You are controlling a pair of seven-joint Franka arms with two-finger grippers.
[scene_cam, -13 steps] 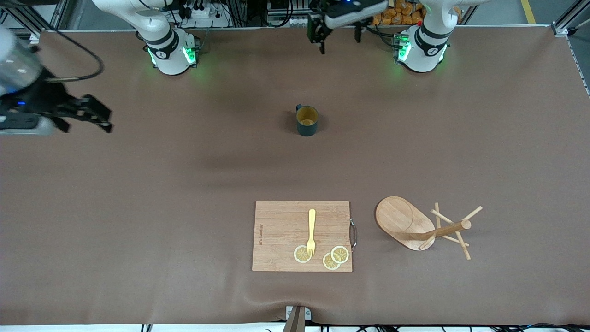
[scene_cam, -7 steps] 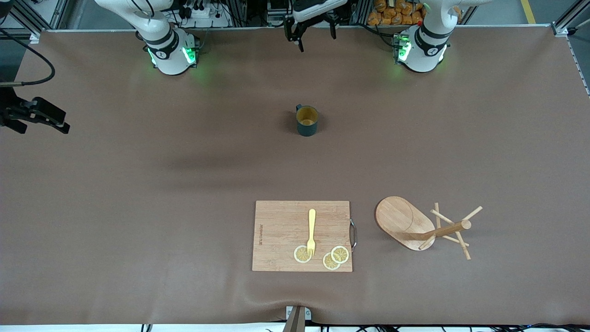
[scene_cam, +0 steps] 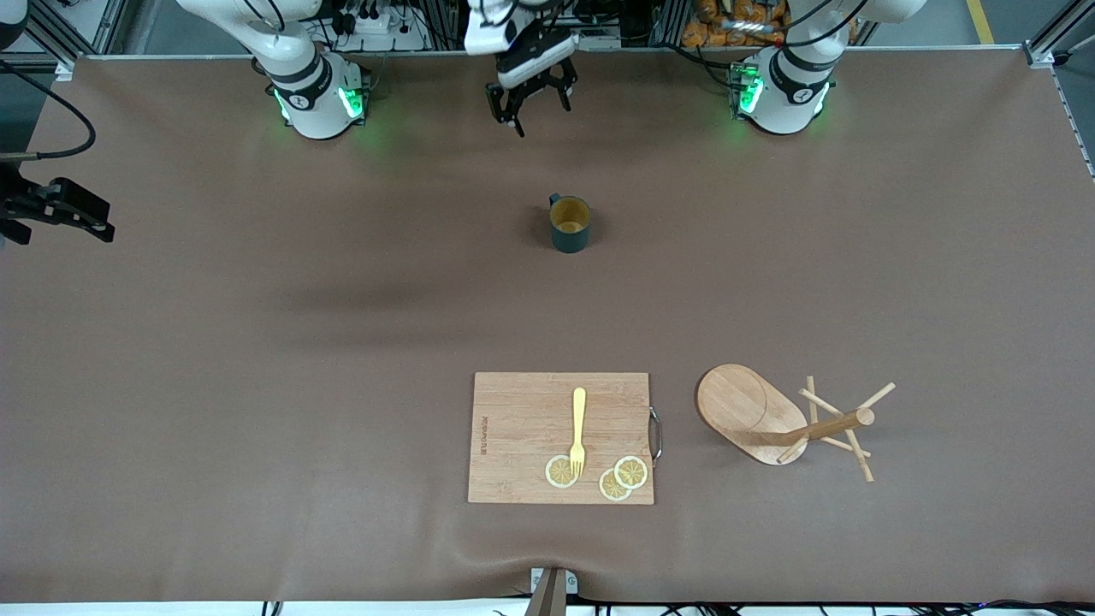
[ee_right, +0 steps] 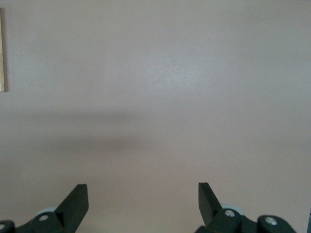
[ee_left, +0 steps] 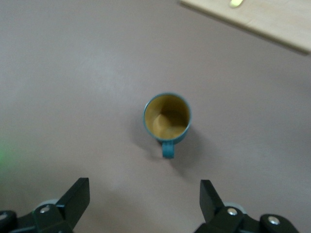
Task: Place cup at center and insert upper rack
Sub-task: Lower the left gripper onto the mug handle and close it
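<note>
Teal cup (scene_cam: 570,224) with mustard inside; pale wooden upper rack (scene_cam: 774,417).

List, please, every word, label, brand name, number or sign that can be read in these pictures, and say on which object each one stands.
No text here can be read in full.
Cutting board: a short dark printed mark along the edge toward the right arm's end, too small to read.
Right arm's base: a small round emblem, too small to read.
Left arm's base: a small round emblem, too small to read.
Cup, mug tree, fork: no text visible.
</note>
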